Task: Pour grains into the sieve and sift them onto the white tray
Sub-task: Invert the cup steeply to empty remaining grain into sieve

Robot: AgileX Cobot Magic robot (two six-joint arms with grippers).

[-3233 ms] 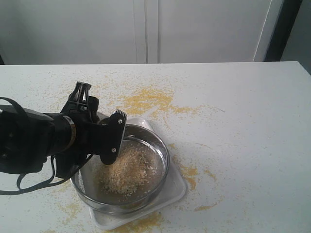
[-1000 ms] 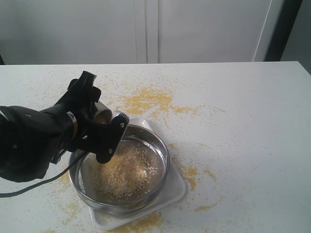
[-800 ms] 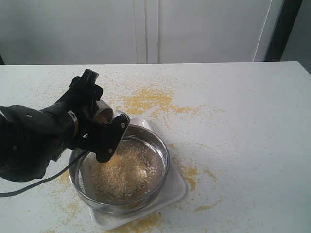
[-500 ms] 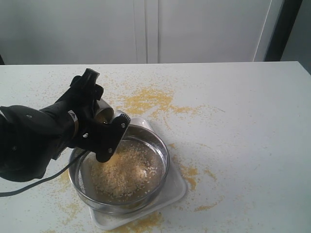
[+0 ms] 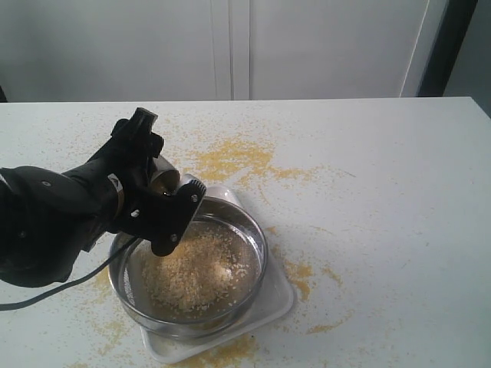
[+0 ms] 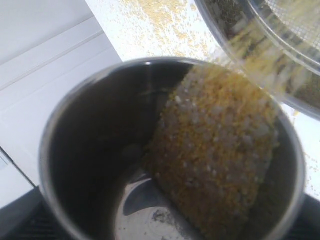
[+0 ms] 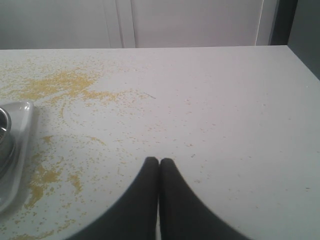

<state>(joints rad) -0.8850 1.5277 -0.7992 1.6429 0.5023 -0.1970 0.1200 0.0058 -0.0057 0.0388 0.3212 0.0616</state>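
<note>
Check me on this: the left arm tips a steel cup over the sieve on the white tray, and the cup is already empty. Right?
Not empty: the left wrist view shows grains heaped in the cup, spilling toward the sieve. The rest holds: the sieve sits on the white tray.

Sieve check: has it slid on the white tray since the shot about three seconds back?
No. The sieve has not shifted: its rim lies just as close to the right corner of the white tray as it did then.
</note>
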